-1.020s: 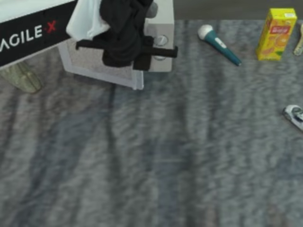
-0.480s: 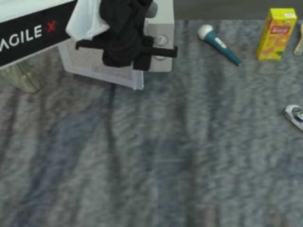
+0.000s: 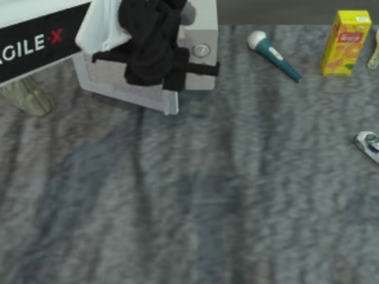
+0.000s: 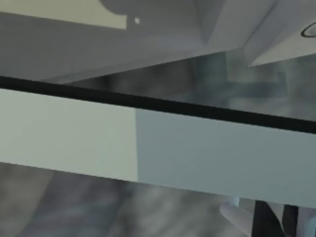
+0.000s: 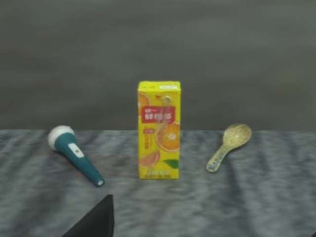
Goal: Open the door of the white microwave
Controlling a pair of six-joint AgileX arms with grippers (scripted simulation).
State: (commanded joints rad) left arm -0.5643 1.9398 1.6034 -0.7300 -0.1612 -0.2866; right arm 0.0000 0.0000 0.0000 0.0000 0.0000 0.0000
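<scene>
— Looking upper left in the top view: the white microwave [image 3: 198,35], the door [image 3: 127,89] swung ajar.
— Why's the left gripper [image 3: 172,74] there?
— Presumably at its handle; grip hidden, cannot tell.

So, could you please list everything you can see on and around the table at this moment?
white microwave: one, off-white, far edge, left of centre
door: one, white with speckled grey window, swung partly open toward the near side
microphone: one, teal with white head, lying right of the microwave
juice carton: one, yellow-orange, upright, far right
spoon: one, golden, lying right of the carton
toy car: one, silver, right edge
greenish object: one, far left
table: one, grey
left arm: one, white and black, its gripper over the microwave front
right arm: not seen from above
</scene>
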